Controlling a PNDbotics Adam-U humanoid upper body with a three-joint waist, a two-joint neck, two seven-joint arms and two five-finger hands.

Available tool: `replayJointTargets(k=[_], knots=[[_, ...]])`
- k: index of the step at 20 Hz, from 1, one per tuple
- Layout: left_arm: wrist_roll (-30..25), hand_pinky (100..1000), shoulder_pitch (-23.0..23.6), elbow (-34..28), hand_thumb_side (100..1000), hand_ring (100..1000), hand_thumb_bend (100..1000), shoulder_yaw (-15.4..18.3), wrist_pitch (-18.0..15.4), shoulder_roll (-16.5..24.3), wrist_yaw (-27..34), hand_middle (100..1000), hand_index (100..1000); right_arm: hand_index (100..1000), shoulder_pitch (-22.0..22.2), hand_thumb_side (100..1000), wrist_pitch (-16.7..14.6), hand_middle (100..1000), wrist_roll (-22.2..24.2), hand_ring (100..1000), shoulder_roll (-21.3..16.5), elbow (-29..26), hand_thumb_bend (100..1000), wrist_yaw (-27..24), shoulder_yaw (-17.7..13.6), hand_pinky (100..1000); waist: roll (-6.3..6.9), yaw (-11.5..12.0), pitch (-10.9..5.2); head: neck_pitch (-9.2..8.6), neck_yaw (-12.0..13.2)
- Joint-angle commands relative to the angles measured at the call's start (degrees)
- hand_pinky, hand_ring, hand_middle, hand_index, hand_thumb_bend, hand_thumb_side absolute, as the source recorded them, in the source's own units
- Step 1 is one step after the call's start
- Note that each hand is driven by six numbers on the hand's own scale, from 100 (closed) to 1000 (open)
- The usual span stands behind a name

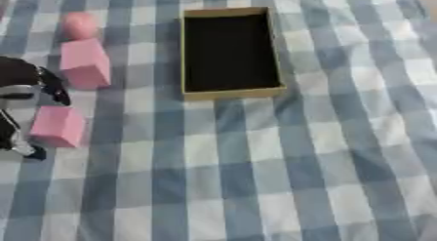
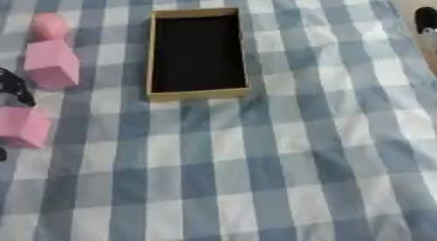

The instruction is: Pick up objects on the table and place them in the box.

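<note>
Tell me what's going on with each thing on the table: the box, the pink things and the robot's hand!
Box: open on top, nothing inside, flat on the cloth.
Pink round thing: on the cloth left of the box, untouched.
Upper pink block: on the cloth, untouched.
Lower pink block: on the cloth, not lifted, left hand right beside it.
Left hand: at the left edge; fingers unclear.

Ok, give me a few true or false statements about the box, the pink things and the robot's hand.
1. The box is empty. True.
2. Three pink things lie left of the box. True: a round pink thing, a far pink block and a near pink block.
3. The left hand is over the box. False: it is at the left edge, beside the near pink block.
4. The cloth is plain white. False: it is blue and white checked.
5. A pink block lies in the box. False: both blocks lie on the cloth.
</note>
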Motion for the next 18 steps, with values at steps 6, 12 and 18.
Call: replayJointTargets(k=[6,12,18], knots=[[1.12,627,-1.21,-0.69,139,660,559,0.07,1.75,1.10,-0.15,562,697,680,-0.76,100,-0.13,946,0.72,993,-0.97,-0.73,100,-0.44,-0.88,958,-0.03,0.15,-1.15,-0.64,-0.18],[1.04,593,-1.29,-2.32,262,630,483,0.20,3.20,0.95,0.36,541,677,680,-0.79,100,-0.10,947,0.87,993,-0.82,-0.72,100,-0.43,-0.95,957,-0.02,0.25,-1.24,-0.72,-0.21],[-0.25,551,-1.24,-2.46,291,589,416,-0.03,4.84,0.80,0.36,505,639,681,-0.74,100,-0.06,946,0.95,992,-0.69,-0.68,100,-0.39,-1.03,956,0.00,0.13,-1.30,-0.81,-0.51]])
